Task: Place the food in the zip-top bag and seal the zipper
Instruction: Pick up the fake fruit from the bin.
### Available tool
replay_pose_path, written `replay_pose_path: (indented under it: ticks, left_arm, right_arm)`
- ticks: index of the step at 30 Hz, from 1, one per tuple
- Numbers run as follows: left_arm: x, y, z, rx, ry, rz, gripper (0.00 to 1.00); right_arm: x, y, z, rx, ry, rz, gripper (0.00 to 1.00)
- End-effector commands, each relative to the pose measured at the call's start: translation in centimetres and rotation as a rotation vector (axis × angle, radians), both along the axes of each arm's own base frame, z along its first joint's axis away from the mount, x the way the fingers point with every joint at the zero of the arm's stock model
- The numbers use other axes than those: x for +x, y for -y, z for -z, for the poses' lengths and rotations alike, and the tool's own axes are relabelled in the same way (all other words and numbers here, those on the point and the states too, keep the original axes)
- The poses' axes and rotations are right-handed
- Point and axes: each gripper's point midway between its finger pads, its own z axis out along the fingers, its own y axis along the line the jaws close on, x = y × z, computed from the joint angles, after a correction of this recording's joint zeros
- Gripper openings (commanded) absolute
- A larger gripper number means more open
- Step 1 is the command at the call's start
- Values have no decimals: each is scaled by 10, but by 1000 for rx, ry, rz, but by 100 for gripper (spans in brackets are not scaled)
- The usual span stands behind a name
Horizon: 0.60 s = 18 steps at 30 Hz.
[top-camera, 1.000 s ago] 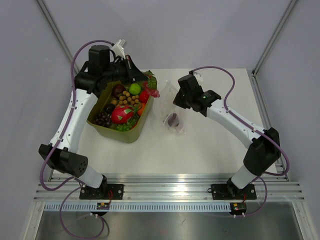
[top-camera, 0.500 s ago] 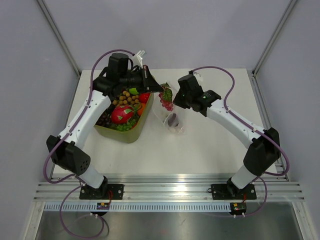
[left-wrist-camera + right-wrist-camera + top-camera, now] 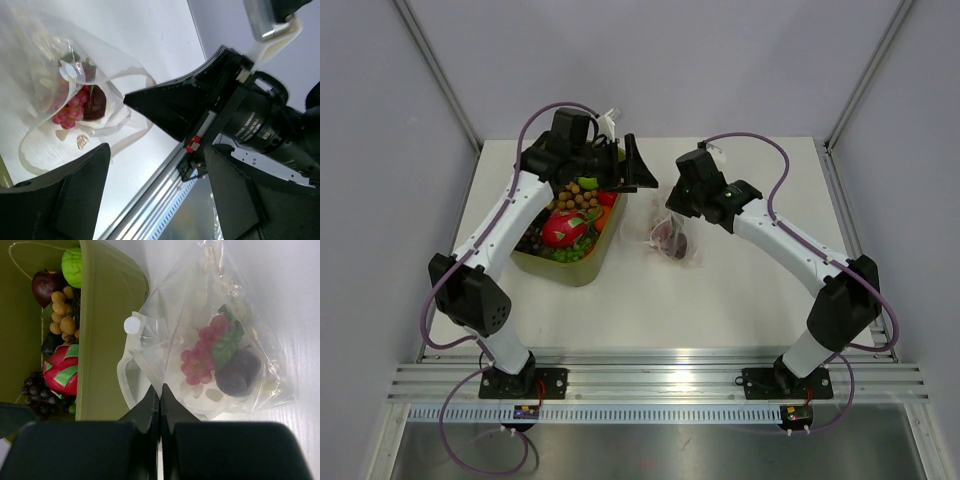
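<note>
The zip-top bag (image 3: 260, 305) lies on the white table right of the tub, its mouth gaping. Its zipper (image 3: 121, 375) curls open as a pale strip. Inside the bag lie two pieces of food: a red grape bunch (image 3: 200, 357) with a green leaf, and a dark purple fruit (image 3: 239, 374). My right gripper (image 3: 161, 390) is shut on the rim of the bag's mouth and holds it up. My left gripper (image 3: 642, 168) hovers open and empty beside the mouth. In the left wrist view the bag (image 3: 107, 65) and the grapes (image 3: 70, 107) show beyond the left gripper (image 3: 157, 165).
The olive-green tub (image 3: 582, 268) stands left of the bag. It holds more food: a red dragon fruit (image 3: 62, 371), a green fruit (image 3: 73, 266), a brown longan cluster (image 3: 62, 315) and dark grapes (image 3: 36, 389). The table's near edge has a metal rail (image 3: 660, 375).
My left gripper swung right from the tub to the bag's mouth with the red grapes, then opened. The grapes now lie inside the bag. The right gripper kept its hold.
</note>
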Motion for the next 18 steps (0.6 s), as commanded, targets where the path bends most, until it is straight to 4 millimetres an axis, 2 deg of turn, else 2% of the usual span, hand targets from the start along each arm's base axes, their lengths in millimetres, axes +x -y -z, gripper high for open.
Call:
replay_pose_path:
  ticks: [1, 2, 3, 4, 5, 8, 9, 12, 13, 15, 16, 18]
  left_arm:
    - [-2, -15, -58, 4, 190, -24, 78]
    - [-1, -22, -64, 10, 207, -44, 78]
    - [7, -40, -71, 21, 228, -97, 77]
    - [10, -52, -72, 37, 228, -131, 76]
    - [22, -73, -70, 54, 221, -194, 75]
    - [45, -119, -46, 201, 192, -352, 73]
    - [60, -141, -27, 313, 176, -447, 73]
    - [73, -172, 8, 502, 121, -538, 74]
    - [81, -174, 28, 540, 82, -545, 74]
    - [91, -180, 43, 583, 59, -572, 73]
    - [98, -180, 61, 600, 21, -572, 72]
    - [109, -189, 72, 654, 14, -610, 68]
  right_arm:
    - [3, 1, -24, 44, 62, 12, 0]
    - [2, 3, -26, 42, 68, 12, 0]
    - [2, 4, -27, 41, 70, 14, 0]
    - [1, 4, -28, 39, 73, 13, 0]
    - [0, 6, -30, 36, 78, 15, 0]
    - [-1, 8, -34, 35, 88, 14, 0]
    - [-1, 8, -33, 35, 87, 14, 0]
    - [-2, 8, -33, 36, 88, 9, 0]
    - [-2, 8, -33, 37, 88, 10, 0]
    - [-2, 7, -31, 36, 83, 5, 0]
    - [-3, 7, -31, 35, 82, 5, 0]
    - [-3, 7, -30, 36, 80, 2, 0]
